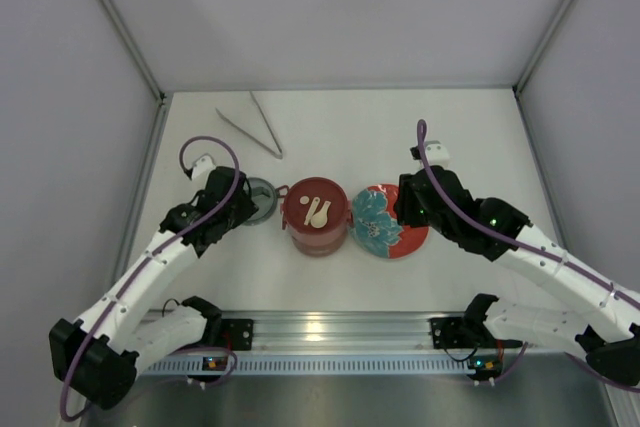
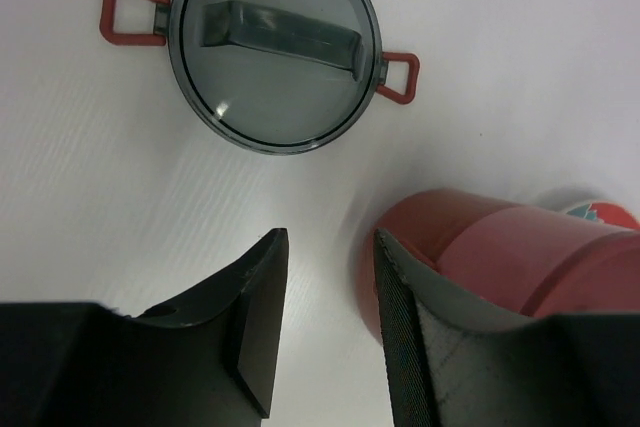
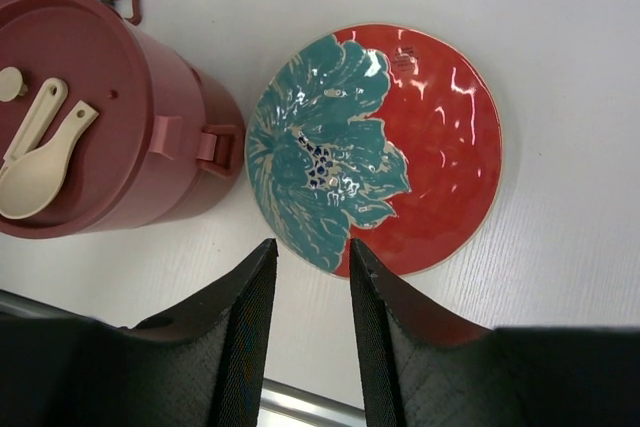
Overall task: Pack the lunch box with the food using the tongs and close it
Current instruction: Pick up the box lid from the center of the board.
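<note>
The lunch box [image 1: 316,215] stands stacked at the table's middle with its maroon lid on, and a cream spoon [image 3: 40,169] and fork lie on that lid. No food shows in any view. The silvery tongs [image 1: 252,129] lie on the table at the back left, away from both arms. My left gripper [image 2: 330,239] is open and empty, well above the table by the grey round dish, with the lunch box [image 2: 500,247] just to its right. My right gripper [image 3: 312,245] is also open and empty, high above the red plate, with the lunch box [image 3: 130,127] to its left.
A small grey round dish [image 2: 275,47] with red loop handles sits ahead of the left gripper, left of the lunch box [image 1: 262,197]. The red plate [image 3: 430,147] with a teal flower lies right of the lunch box. Grey walls enclose the table, and a metal rail runs along its near edge.
</note>
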Controlling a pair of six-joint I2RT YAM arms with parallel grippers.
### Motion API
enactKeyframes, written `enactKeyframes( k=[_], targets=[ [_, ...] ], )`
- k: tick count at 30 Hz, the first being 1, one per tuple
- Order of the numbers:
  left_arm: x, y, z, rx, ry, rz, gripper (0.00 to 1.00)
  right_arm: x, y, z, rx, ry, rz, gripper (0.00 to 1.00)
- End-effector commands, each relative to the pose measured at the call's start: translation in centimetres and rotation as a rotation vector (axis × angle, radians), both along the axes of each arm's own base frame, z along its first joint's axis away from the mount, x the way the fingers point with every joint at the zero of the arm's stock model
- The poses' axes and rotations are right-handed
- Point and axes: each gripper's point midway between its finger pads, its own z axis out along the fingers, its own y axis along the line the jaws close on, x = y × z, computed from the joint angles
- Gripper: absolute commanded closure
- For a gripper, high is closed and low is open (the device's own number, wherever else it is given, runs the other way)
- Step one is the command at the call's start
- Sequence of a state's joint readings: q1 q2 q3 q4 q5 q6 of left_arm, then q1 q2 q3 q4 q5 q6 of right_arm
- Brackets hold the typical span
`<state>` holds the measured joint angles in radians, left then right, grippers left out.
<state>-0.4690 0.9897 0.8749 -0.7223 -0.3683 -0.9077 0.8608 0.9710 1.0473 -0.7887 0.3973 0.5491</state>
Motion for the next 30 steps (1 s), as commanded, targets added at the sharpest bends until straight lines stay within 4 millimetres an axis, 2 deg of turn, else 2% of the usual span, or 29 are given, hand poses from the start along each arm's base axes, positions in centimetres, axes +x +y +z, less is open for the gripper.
enactKeyframes(
  k=[1,3,9,13,14,15,18,22,27,30],
  targets=[
    [2.3,-0.2,1.9,-0.162,-0.154,0.161,0.55,1.1,0.5,1.6,0.051,-0.055,-0.005,0.65],
    [2.5,0.1,0.7,-0.171,-0.155,0.204,0.55,1.1,0.5,1.6,0.053,-0.055,-0.007,0.65],
    [4.2,0.2,-0.4,-0.233,-0.209,0.293,0.54,0.9,0.4,1.5,0.053,-0.053,-0.004,0.65],
    [5.4,0.6,-2.6,-0.253,-0.171,0.346,0.53,0.8,0.2,1.6,0.051,-0.056,-0.006,0.65],
    [5.9,0.6,-2.6,-0.266,-0.18,0.352,0.53,0.8,0.2,1.7,0.052,-0.057,-0.006,0.65],
    [6.3,1.0,-3.5,-0.263,-0.153,0.366,0.53,0.8,0.1,1.5,0.048,-0.053,-0.006,0.65],
    [7.4,1.6,-4.4,-0.269,-0.136,0.395,0.53,0.8,0.0,1.6,0.045,-0.054,-0.009,0.65],
    [8.6,2.0,-5.0,-0.291,-0.121,0.413,0.53,0.7,-0.2,1.7,0.042,-0.058,-0.013,0.65],
    [10.0,2.7,-5.3,-0.289,-0.11,0.444,0.46,0.8,-0.2,1.9,0.044,-0.061,-0.014,0.65],
    [10.5,3.0,-5.6,-0.296,-0.097,0.451,0.45,0.8,-0.3,1.9,0.042,-0.063,-0.018,0.65]
  ],
)
